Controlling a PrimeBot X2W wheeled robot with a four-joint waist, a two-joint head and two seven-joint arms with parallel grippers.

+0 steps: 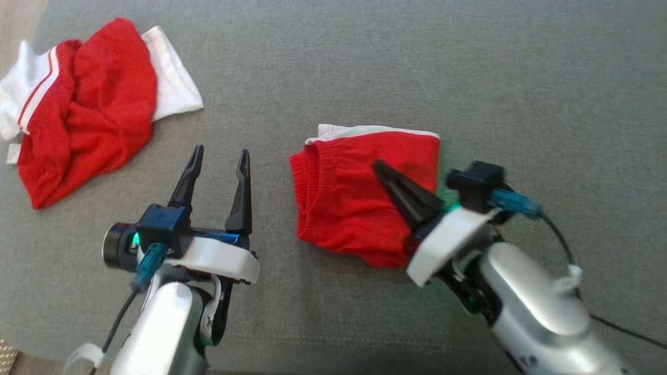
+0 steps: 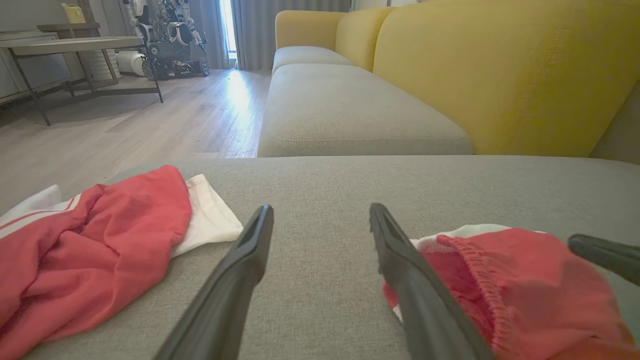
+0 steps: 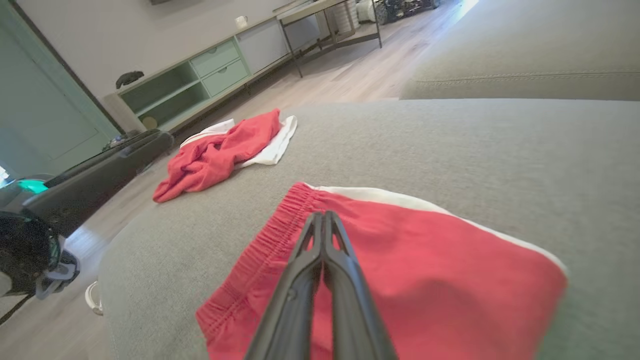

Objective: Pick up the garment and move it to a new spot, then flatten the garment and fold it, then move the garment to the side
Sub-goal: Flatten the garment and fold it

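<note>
The garment (image 1: 344,208), red with a white far edge, is being shown lying folded into a flat packet near the middle of the grey sofa (image 1: 469,78), while a second garment (image 1: 88,109) is being left crumpled at the far left, well apart. The right pincer (image 1: 380,169) is being held with its fingers pressed together, clamped on nothing, its tip over the middle of the packet; whether the cloth is being touched cannot be told. The left pincer (image 1: 220,156) is being held with its fingers apart, just left of the packet's waistband (image 1: 299,172), over bare sofa. The cloth is being judged light, soft and limp, not fragile. With a grip at one corner, the layers are likely to hang and the fold to fall open. The knit is being judged grippy against the sofa fabric, so dragging is likely to rumple it. Hold is best being taken on the thick gathered waistband at the left and on the opposite right edge, all layers being pinched together, so that the packet is being lifted level.
</note>
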